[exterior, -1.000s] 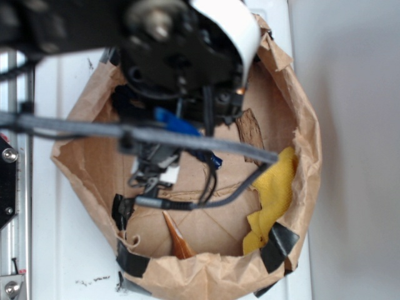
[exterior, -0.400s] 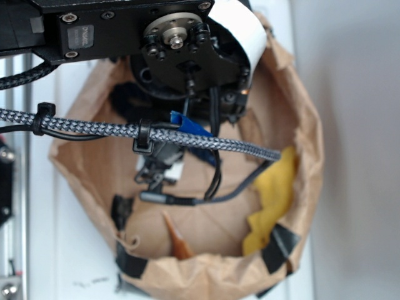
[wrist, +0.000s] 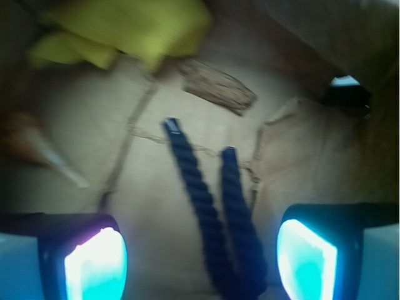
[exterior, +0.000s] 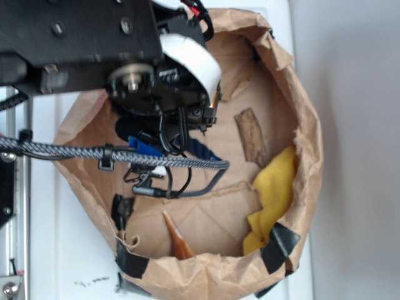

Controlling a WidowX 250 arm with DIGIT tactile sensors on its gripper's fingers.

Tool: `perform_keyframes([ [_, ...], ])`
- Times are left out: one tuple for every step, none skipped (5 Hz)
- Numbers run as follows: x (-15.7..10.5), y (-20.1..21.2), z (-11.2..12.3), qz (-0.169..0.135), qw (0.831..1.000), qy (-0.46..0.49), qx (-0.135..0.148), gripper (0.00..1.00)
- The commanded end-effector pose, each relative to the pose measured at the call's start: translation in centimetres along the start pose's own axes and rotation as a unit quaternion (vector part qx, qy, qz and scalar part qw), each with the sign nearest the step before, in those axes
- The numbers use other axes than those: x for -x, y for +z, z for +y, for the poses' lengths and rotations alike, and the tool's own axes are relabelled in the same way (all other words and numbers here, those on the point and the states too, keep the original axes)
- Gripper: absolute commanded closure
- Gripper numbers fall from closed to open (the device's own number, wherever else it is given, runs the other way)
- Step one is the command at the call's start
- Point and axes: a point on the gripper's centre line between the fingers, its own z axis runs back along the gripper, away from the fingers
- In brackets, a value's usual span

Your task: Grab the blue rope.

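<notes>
Blue rope (wrist: 206,206) dark navy, twisted; cloth (exterior: 275,194) yellow; paper bag (exterior: 300,106) brown (black tape patches); cable (exterior: 156,160) grey-white braid.

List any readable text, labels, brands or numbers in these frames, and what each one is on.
None can be read.
The white band on the black robot arm is blank.
Dark marks on the white table are too small to tell whether they are writing.
The wrist view is blurred and shows no lettering.

Bright exterior view, dim blurred wrist view, glowing pads (wrist: 94,265)
</notes>
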Motion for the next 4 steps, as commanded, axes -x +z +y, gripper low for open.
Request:
perform_keyframes([
  [-1.8,-3.0,-1.8,0.019,0.996,-0.086,0.021,0.0],
  [-2.6,-4.2,-2.4,0.024,0.995,-0.097,0.026,0.0],
  [-2.8,-4.5,-2.5,0.016,0.995,-0.093,0.018,0.0],
  [-2.5,-4.6,-2.4,0.016,0.995,-0.095,0.018,0.0],
])
